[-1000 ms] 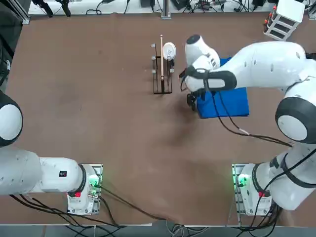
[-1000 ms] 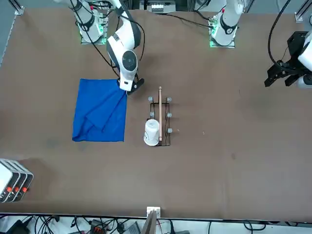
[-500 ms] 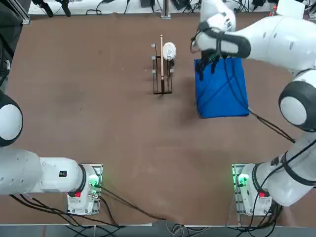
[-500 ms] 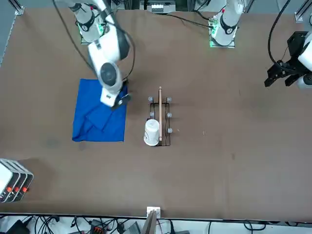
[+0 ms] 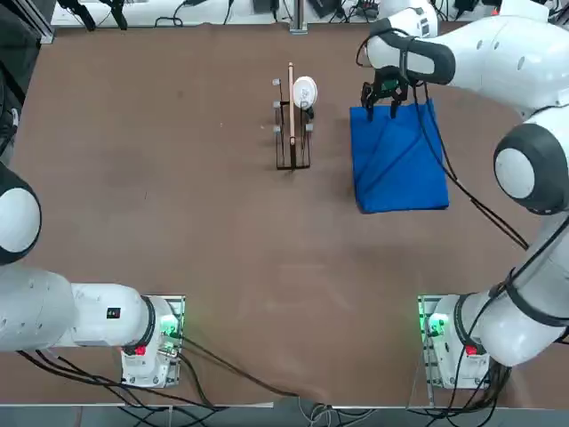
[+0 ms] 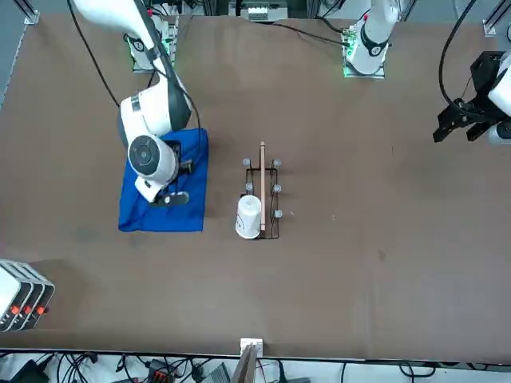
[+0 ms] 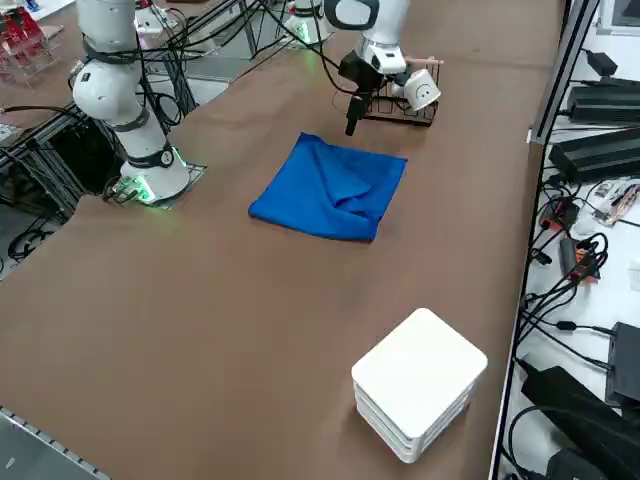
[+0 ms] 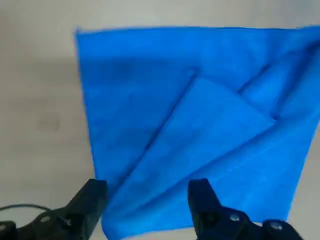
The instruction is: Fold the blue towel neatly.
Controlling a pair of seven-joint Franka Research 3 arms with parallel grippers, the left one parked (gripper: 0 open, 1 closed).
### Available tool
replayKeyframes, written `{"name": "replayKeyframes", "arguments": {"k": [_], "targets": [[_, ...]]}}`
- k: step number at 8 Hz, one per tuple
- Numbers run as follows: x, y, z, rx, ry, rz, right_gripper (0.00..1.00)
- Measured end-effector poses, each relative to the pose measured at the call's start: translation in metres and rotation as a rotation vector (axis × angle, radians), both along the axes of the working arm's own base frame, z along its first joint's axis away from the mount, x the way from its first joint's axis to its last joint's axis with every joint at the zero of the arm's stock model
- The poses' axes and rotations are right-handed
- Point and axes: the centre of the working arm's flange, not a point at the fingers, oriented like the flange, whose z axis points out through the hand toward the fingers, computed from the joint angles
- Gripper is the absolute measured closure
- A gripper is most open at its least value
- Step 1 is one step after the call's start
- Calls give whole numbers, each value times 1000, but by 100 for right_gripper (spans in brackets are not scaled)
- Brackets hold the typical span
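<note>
The blue towel (image 5: pixel 398 160) lies on the brown table right of the middle, a rough rectangle with loose diagonal folds across its top. My right gripper (image 5: pixel 382 93) hangs open above the towel's far edge, near the corner beside the rack. In the wrist view the two black fingers (image 8: pixel 90 200) stand apart over the towel (image 8: pixel 200 125) with nothing between them. The front view has the arm's white wrist covering part of the towel (image 6: pixel 164 215), with the gripper (image 6: pixel 170 198) above it. From the right side, the gripper (image 7: pixel 352 118) hovers just beyond the towel (image 7: pixel 330 188).
A wire rack (image 5: pixel 292 124) with a white cup (image 5: pixel 304 91) on its far end stands just left of the towel. A white box (image 7: pixel 418 380) sits near the table's far right corner. Cables run along the table's edges.
My right gripper has travelled from the towel's near left corner along that side to its far edge, rising as it went. It stayed open. The towel looks unchanged.
</note>
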Motion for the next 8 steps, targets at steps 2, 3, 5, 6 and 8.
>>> {"name": "replayKeyframes", "arguments": {"k": [2,3,5,6,8], "targets": [[16,-21,-15,-53,-70,-313,4],[19,-28,-29,-87,-90,-438,7],[23,-48,-45,-145,-120,-641,14],[27,-60,-47,-158,-145,-730,16],[32,-75,-57,-153,-199,-851,20]]}}
